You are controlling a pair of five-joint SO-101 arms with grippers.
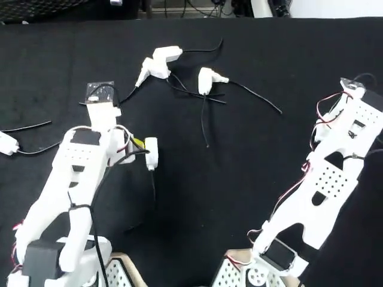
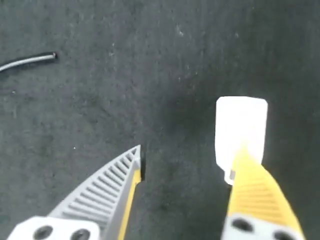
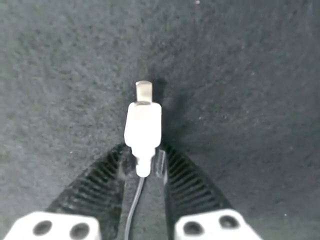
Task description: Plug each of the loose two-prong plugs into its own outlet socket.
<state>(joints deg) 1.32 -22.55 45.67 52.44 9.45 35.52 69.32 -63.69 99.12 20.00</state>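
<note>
Right gripper (image 3: 144, 161): closed snugly on the narrow tail of a white plug (image 3: 142, 125), with one black ribbed finger (image 3: 107, 172) on either side of it.
Plug's look: it had a rounded, glossy white body that tapered toward the grip. A flat metal prong (image 3: 143, 91) stood at the front, and a thin cord (image 3: 131, 215) ran back between the fingers.
Plug's place: it pointed forward over the black cloth (image 3: 250, 75); whether it touched the cloth could not be told.
Left gripper (image 2: 189, 155): spread wide and held nothing, with its yellow fingertip (image 2: 245, 160) against a white block (image 2: 241, 125).
White block: it was rectangular and flat-ended with softly rounded corners. It lay on the cloth just beside the left arm's end, and a black cord (image 1: 153, 185) trailed from it toward the near edge.
Other pieces: a white connector cluster (image 1: 158, 63) lay at the far middle. A single connector (image 1: 206, 79) lay near it to the right, and another one (image 1: 7, 143) lay at the table's left edge.
Cords: loose black cables (image 1: 203, 113) wound around the far pieces.
</note>
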